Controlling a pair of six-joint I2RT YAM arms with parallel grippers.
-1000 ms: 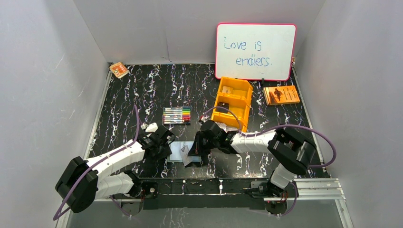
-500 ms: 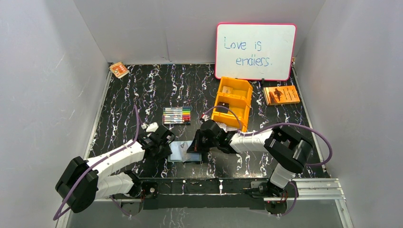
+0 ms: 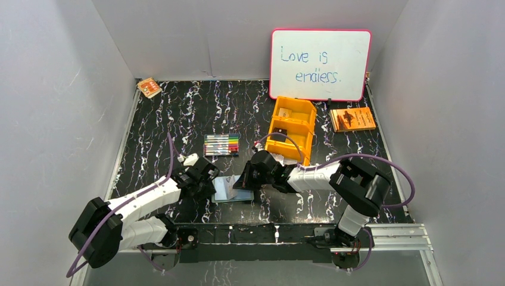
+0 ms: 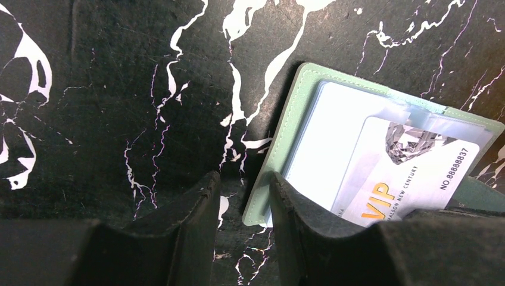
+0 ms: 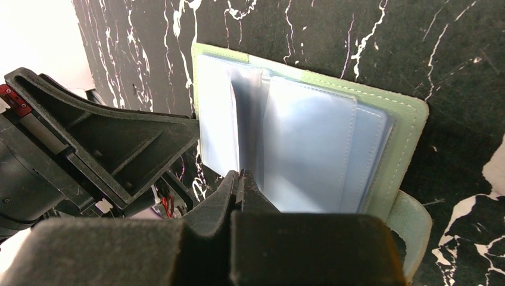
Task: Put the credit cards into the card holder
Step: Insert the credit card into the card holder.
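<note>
L fingers part-open w/ a clear gap, nothing gripped. Bare worktop shows between them, and one tip sits over the near corner of the card holder.

R fingers shut tight, tips together at the lower edge of the clear sleeves. The VIP card stands up right at the tips, pinched between them.

Card holder: lies open on worktop near the front edge, between the two arms in top view. Green cover down, pale blue-grey pockets up. Tab sticks out at one side.

VIP card is whitish w/ orange lettering and a grey gem print. It is held up on edge over the open holder by the R fingers, lower end hidden by the L finger.

Rest of worktop, top view:
- orange bin just behind the R arm's wrist
- pack of markers behind the holder, apart from it
- whiteboard against the back wall
- orange booklet beside the bin, to the right
- small packet in the far left corner
</note>
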